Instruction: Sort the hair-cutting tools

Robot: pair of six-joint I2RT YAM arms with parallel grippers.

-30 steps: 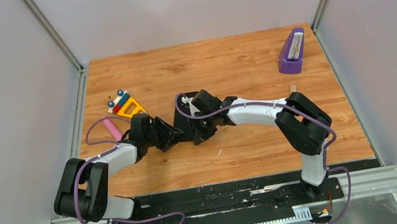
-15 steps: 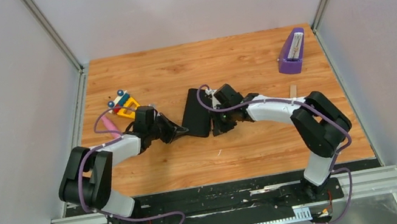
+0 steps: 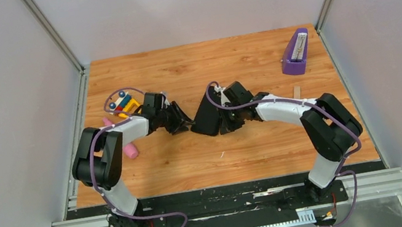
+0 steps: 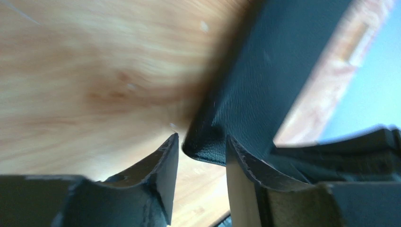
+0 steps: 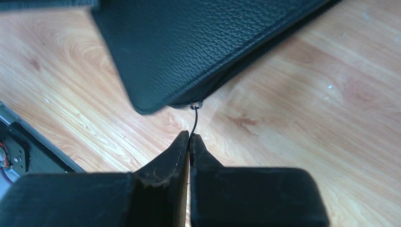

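The hair-cutting tools are out of view. A black zip case (image 3: 206,119) lies tilted at the table's middle between both arms. My right gripper (image 5: 189,135) is shut on the thin zip pull (image 5: 194,118) hanging from the corner of the case (image 5: 189,47). In the top view the right gripper (image 3: 226,123) sits at the case's right side. My left gripper (image 4: 202,137) is open, its fingertips (image 4: 170,151) standing either side of a rounded corner of the case (image 4: 265,85) with gaps showing. From above, the left gripper (image 3: 184,122) is at the case's left corner.
A pink tube (image 3: 129,151) lies beside the left arm. A yellow toy with blue balls (image 3: 124,104) sits behind that arm. A purple object (image 3: 296,53) stands at the back right, with a small wooden piece (image 3: 297,91) near it. Grey walls close in both sides.
The case has shifted right and turned. My right gripper went with it, still shut. My left arm swung back and right, bringing its gripper to the case's left corner.
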